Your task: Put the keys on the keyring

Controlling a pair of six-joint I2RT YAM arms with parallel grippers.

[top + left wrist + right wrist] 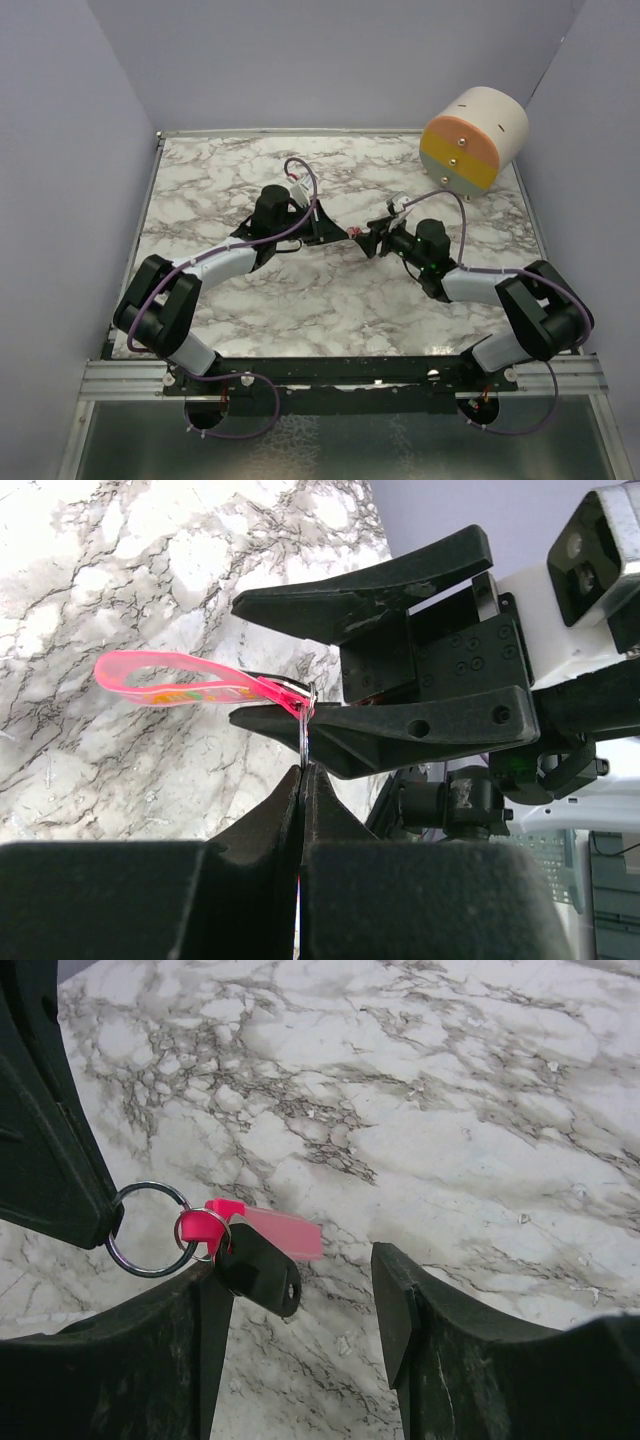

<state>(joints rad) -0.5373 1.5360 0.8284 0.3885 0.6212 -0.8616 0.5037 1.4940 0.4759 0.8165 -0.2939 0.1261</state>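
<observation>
The keyring is a pink strip [180, 685] with a thin metal ring [305, 742] at one end. My left gripper [303, 775] is shut on that ring and holds it above the table. In the right wrist view the large ring [148, 1228] links to a small ring around the pink strip [285, 1232]. The key's black head [255, 1265] hangs at that small ring; its shaft is hidden. My right gripper [305, 1295] is open, its left finger touching the key's head. From above, the left gripper [335, 233] and the right gripper [378, 238] meet mid-table.
A white cylinder with an orange and yellow face [475, 138] stands at the back right corner. Grey walls close the marble table [300, 300] on the left, back and right. The right gripper's black fingers [420, 730] lie across the upper middle of the left wrist view.
</observation>
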